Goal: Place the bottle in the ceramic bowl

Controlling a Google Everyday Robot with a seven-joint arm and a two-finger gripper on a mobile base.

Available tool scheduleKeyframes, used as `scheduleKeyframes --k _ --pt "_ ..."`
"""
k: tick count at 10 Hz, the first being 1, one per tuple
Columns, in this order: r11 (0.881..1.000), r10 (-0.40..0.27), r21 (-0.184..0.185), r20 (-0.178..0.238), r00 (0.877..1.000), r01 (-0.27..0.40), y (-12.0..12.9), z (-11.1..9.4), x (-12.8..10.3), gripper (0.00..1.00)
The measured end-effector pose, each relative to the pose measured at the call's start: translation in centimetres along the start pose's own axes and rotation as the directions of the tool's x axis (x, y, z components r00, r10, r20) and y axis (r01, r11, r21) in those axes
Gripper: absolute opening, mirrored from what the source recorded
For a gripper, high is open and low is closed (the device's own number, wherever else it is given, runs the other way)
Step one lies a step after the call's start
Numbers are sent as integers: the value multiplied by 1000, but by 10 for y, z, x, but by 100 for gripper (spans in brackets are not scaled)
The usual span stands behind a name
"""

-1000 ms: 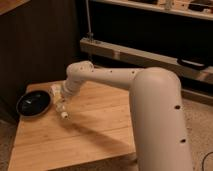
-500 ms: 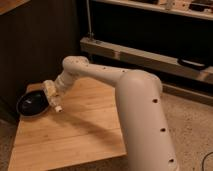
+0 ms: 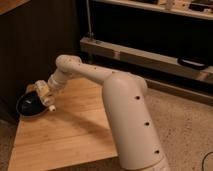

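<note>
Gripper (image 3: 45,97) at bowl's (image 3: 27,106) right rim w/ bottle (image 3: 49,106) apparently in its grasp, tip down; next: shift left over bowl, lower, let go.

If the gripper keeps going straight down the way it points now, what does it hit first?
Most likely the ceramic bowl: the gripper is at the bowl's right rim, pointing down-left with the bottle at its tip. Depth is unclear, so it could instead meet the wooden table just beside the rim.
</note>
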Motion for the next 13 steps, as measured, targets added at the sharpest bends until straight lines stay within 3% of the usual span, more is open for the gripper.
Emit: scheduleKeyframes --k 7,8,13 --pt "999 -50 13 -55 997 51 22 31 -6 75" --pt "999 -51 15 -58 997 52 24 34 -7 80" --pt "999 1 36 -40 999 1 20 36 -7 80"
